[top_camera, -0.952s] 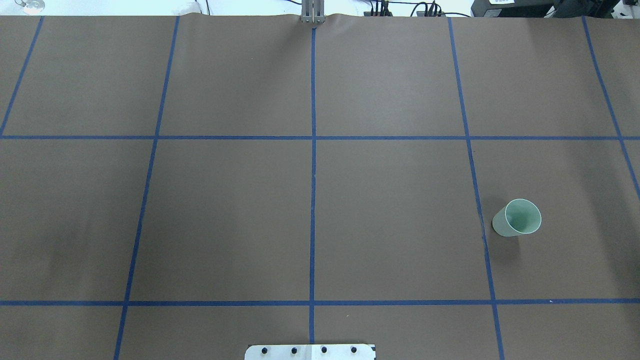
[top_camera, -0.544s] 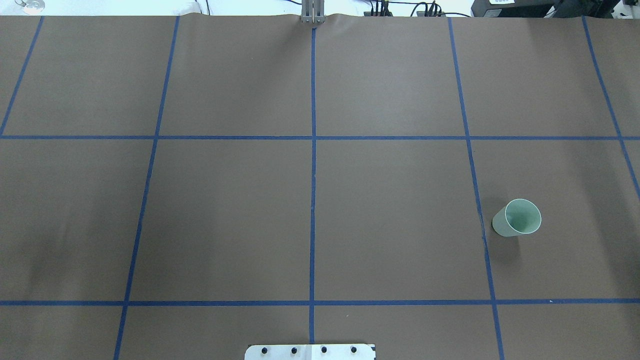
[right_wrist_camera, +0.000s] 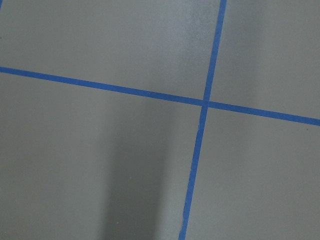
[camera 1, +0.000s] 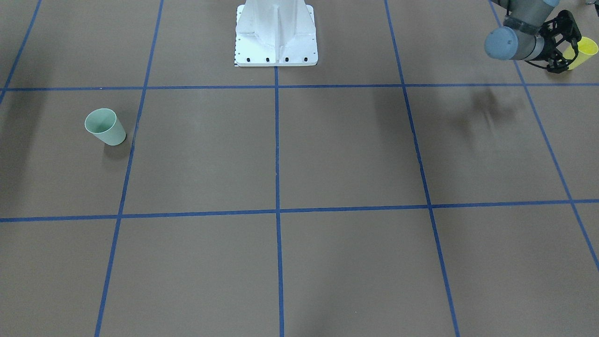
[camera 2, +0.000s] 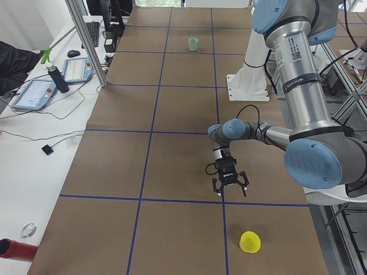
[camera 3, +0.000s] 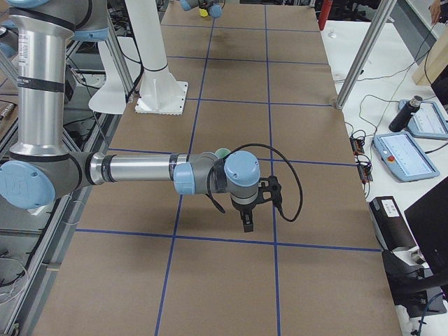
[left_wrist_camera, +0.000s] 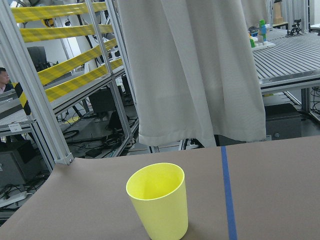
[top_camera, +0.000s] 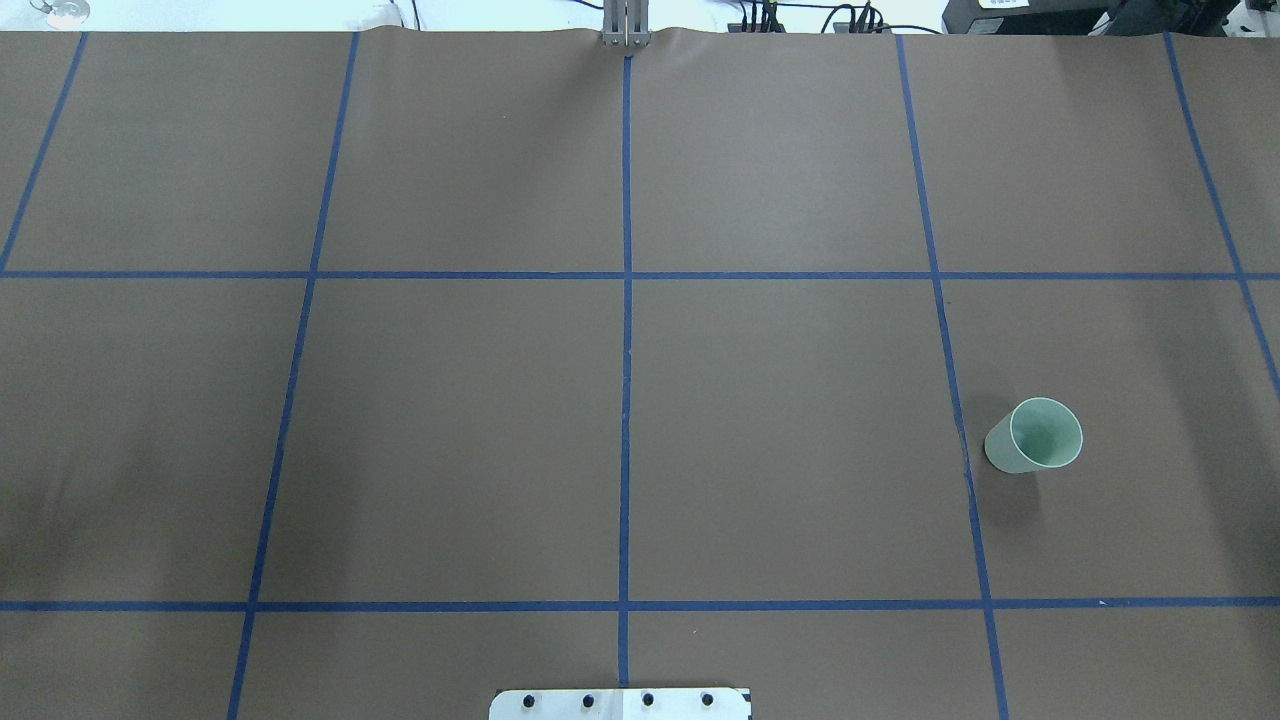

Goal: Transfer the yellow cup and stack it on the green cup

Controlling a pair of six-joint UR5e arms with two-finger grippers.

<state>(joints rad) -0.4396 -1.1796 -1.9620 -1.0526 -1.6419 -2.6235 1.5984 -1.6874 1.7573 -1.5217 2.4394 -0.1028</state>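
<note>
Exterior left view gives the best overall read. The brown table (top_camera: pixel 450 430) is marked off by a blue tape grid (top_camera: pixel 625 400). The left arm (camera 2: pixel 298 80) is the big near one there, bent down toward the table's left end. The right arm (camera 3: pixel 133 169) stretches out low on the other side, wrist aimed down at a tape crossing.

The left gripper (camera 2: pixel 230 192) hangs above the paper with its fingers spread and nothing between them. It's just short of the yellow cup (camera 2: pixel 250 242), which stands upright, mouth up, at the left end beside a tape line. My guess is it's lined up that way to come in on the cup's side wall.

The right gripper (camera 3: pixel 246 218) only shows from the side, so I can't tell if its fingers are apart or together. It's probably waiting for the handover.

The green cup (top_camera: pixel 1035 437) stands upright, mouth up, far over on the right, well apart from the yellow one. That leaves it ready to be stacked into. Nothing's grabbed yet, I'd say.
</note>
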